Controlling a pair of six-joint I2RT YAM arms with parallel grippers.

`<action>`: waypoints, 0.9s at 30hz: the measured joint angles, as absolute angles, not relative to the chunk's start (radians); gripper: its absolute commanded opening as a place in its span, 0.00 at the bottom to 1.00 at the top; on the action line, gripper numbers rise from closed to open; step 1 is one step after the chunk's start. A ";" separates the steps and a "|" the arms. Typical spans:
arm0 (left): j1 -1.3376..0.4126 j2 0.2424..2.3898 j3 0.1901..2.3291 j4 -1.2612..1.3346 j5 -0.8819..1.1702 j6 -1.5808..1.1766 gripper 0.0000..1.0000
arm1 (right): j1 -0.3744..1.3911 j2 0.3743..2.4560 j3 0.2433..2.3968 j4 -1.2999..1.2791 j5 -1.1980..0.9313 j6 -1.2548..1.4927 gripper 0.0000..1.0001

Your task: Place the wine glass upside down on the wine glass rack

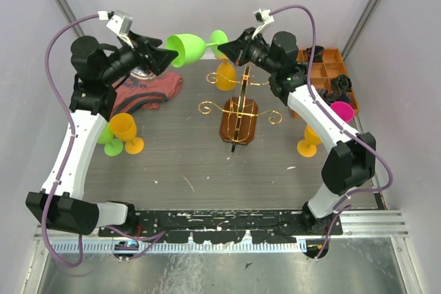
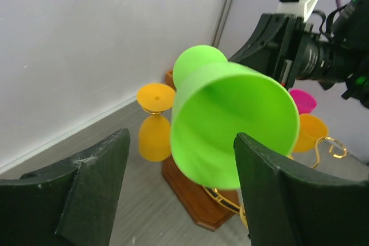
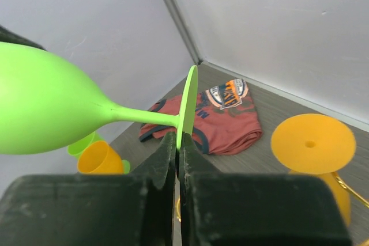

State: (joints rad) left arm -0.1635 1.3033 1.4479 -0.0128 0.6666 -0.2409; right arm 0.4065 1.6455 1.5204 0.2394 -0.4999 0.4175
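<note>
Progress sits about midway, by my judgement: the green plastic wine glass point(image 1: 187, 47) lies on its side in the air above the far part of the grey tabletop point(image 1: 172, 163), behind the gold curly-wire rack with a glossy brown octagonal base point(image 1: 238, 120) and not yet on it. My right hand point(image 3: 177, 142) is clamped on the rim of the glass's round foot. My left hand point(image 2: 181, 142) stands wide with the bowl between its fingers, and one finger is plainly apart from it. What is left is turning the glass bowl-down and sliding its stem into a free scrolled arm. Counting, I see two green glasses, the one held and a second green glass point(image 1: 103, 135) standing by my left arm. I see three orange ones: an orange glass point(image 1: 226, 76) that appears to hang upside down at the rack's far side, an orange goblet point(image 1: 124, 129) at the left, and an orange cup point(image 1: 310, 144) at the right. I also see one pink glass point(image 1: 342, 110), one red printed T-shirt point(image 1: 148, 91) and one brown compartmented tray point(image 1: 324, 60).
</note>
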 measured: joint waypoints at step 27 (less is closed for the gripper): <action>-0.164 1.374 1.688 -0.260 0.916 -0.078 0.88 | 0.475 1.571 1.481 0.062 -0.316 -0.509 0.01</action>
State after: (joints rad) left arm -0.1638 1.3735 1.6882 -0.2600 0.9161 -0.0776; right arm 0.4751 1.5707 1.4811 0.0616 -0.3164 -0.5095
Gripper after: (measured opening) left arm 0.929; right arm 0.049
